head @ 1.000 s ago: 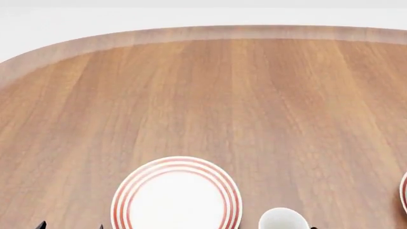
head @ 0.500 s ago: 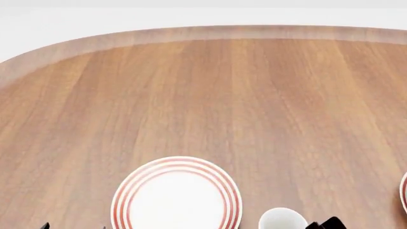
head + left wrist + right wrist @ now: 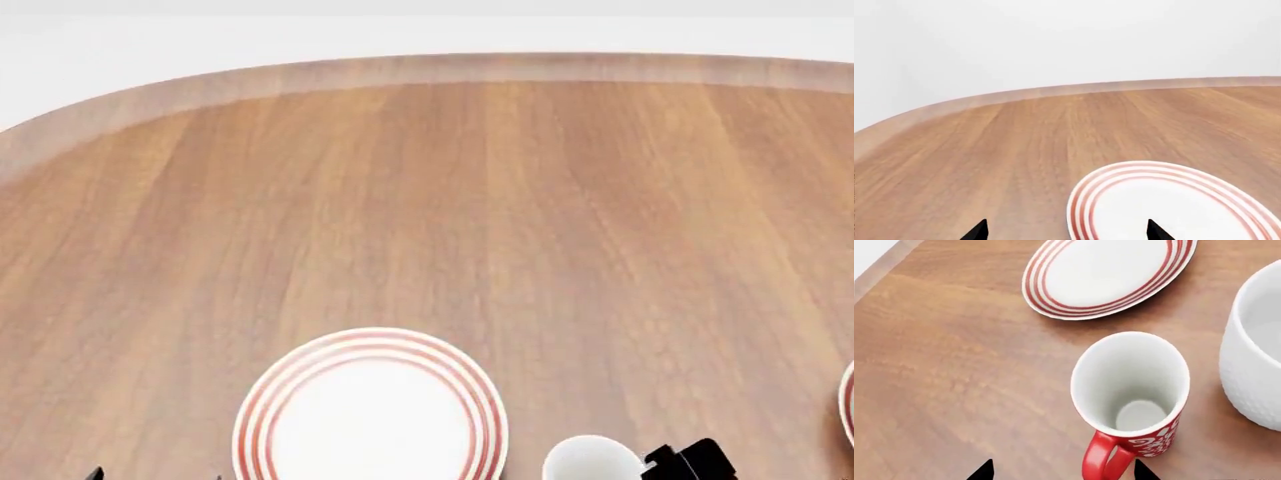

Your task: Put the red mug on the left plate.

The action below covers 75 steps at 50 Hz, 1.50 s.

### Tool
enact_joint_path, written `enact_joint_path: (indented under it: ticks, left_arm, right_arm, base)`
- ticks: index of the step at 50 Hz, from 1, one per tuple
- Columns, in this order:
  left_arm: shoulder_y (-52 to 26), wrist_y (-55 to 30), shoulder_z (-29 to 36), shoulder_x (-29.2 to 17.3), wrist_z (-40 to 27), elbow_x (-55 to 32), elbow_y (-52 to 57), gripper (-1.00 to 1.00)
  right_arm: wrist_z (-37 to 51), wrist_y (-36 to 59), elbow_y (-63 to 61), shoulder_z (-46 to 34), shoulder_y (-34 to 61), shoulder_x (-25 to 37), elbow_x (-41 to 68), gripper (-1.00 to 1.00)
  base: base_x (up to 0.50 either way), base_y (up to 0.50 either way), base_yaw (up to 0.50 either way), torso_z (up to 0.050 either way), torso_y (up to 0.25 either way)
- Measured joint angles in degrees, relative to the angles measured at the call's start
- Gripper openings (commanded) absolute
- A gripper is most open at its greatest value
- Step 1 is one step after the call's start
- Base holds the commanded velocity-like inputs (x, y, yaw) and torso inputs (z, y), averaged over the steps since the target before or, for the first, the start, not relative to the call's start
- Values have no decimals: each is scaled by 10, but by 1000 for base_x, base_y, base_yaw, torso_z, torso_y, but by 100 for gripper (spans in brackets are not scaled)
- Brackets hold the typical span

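Note:
The red mug [image 3: 1131,400] stands upright on the table with its white inside showing and its red loop handle [image 3: 1104,460] turned toward my right gripper [image 3: 1064,472]. That gripper is open, and the handle lies between its fingertips, close to one of them. The left plate [image 3: 371,415], white with red rings, lies flat and empty; it also shows in the right wrist view [image 3: 1111,272] beyond the mug. My left gripper [image 3: 1067,232] is open and empty, low at this plate's edge [image 3: 1084,200]. The red mug is out of the head view.
A bigger white mug [image 3: 1257,350] stands close beside the red mug; its rim shows at the bottom of the head view [image 3: 587,460], next to a black part of my right arm [image 3: 687,460]. The second plate's edge [image 3: 847,400] shows at far right. The wooden table [image 3: 441,200] stretches far ahead.
A black part of my right arm has come up into the head view at the bottom right, beside the white mug. The left gripper tips and the plates have not moved.

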Motion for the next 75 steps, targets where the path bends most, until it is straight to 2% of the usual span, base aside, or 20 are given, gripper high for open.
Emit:
enact_joint_path:
  ticks: [58,59,75]
  left_arm:
    - [-5,8,15,-12,-15,-9,-9,100]
    - [-5,8,15,-12,-15,-9,-8,100]
    - [-5,9,19,-15,-19,-12,-8,100]
  right_arm:
    - [22,-78,185,-10,76,14,38,100]
    - [23,-79,186,-11,76,15,38,-100]
    - [33,-84,181,-21,72,18,45,-100]
  base:
    - [0,0,0,0,0]
    - [0,0,0,0,0]
    - [0,0,0,0,0]
